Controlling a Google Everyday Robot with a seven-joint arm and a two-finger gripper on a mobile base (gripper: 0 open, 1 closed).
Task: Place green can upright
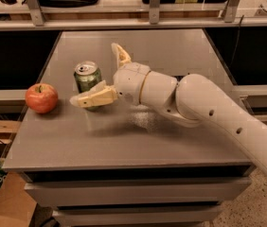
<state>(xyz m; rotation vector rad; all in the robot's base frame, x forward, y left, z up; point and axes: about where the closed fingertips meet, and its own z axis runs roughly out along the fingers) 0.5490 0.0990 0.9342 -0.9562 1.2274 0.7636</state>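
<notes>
You are looking at a big grey table (171,141). The green can (87,79) stands on it, up on its base with its silver top facing up. I will tell you where each thing is from that can. The table's flat top spreads out all around the can, with most of it to the can's right and in front.

The robot's fat white arm (228,112) comes in from far to the right of the can, low over the table. At the arm's end is the gripper (94,74), right at the can. Its jaws are open very wide and they hold nothing. One of the fingers (95,97) lies across the front of the can, low down, and hides the can's bottom part. You cannot tell if that finger touches the can. The other finger (121,56) points up and away, just to the right of the can and a bit behind it.

A red apple (41,98) sits to the left of the can as you look. It is a little nearer the table's front edge and does not touch the can.
</notes>
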